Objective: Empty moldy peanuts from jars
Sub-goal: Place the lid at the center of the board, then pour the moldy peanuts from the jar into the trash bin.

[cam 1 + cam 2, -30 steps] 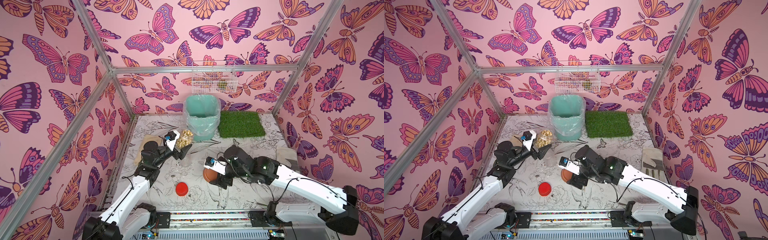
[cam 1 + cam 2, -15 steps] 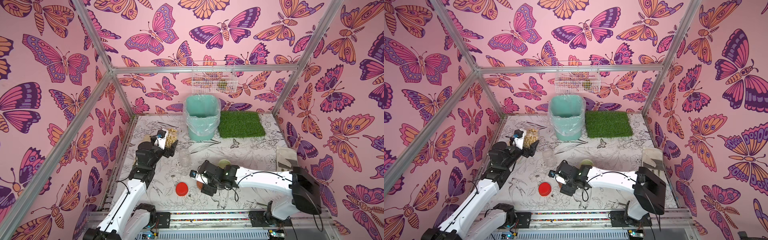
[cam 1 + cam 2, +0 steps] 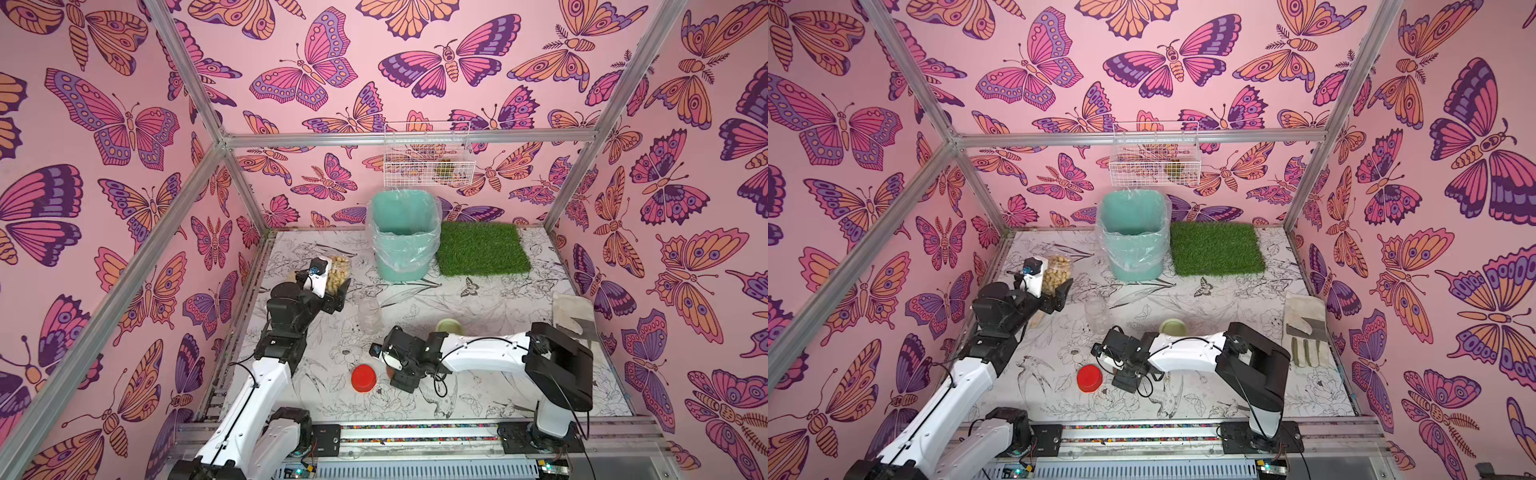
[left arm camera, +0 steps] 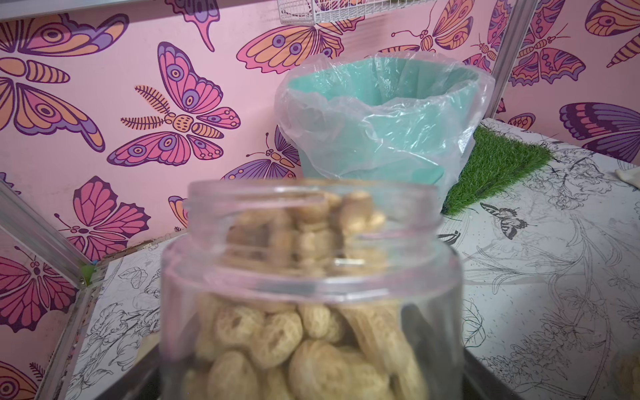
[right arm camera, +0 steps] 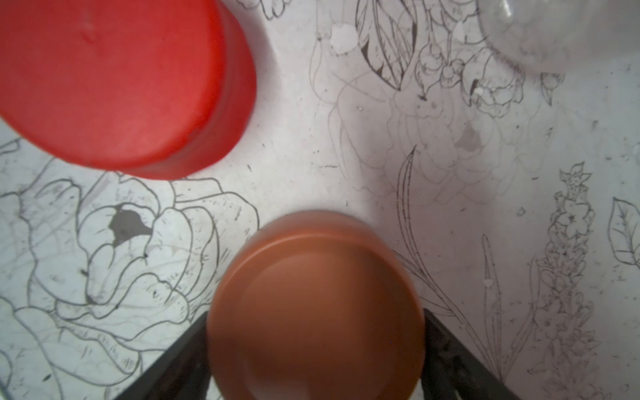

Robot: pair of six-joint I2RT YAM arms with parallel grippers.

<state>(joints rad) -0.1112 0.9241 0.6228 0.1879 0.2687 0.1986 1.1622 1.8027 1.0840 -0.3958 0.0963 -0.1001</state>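
a clear, smooth-walled plastic jar (image 3: 338, 270), round and lidless, holds knobbly beige moldy peanuts (image 4: 311, 346) heaped up into its threaded neck. the left jaws are clamped on its lower body, mouth up, near the left wall and short of the teal bin (image 3: 405, 249) with its crinkled clear liner. the right jaws grip a smooth brown lid (image 5: 317, 308) by its rim, low over the bench (image 3: 478, 399), just beside the glossy red lid (image 3: 363, 377). an empty clear jar (image 3: 369, 313) stands between the arms, a pale green lid (image 3: 449, 325) near it.
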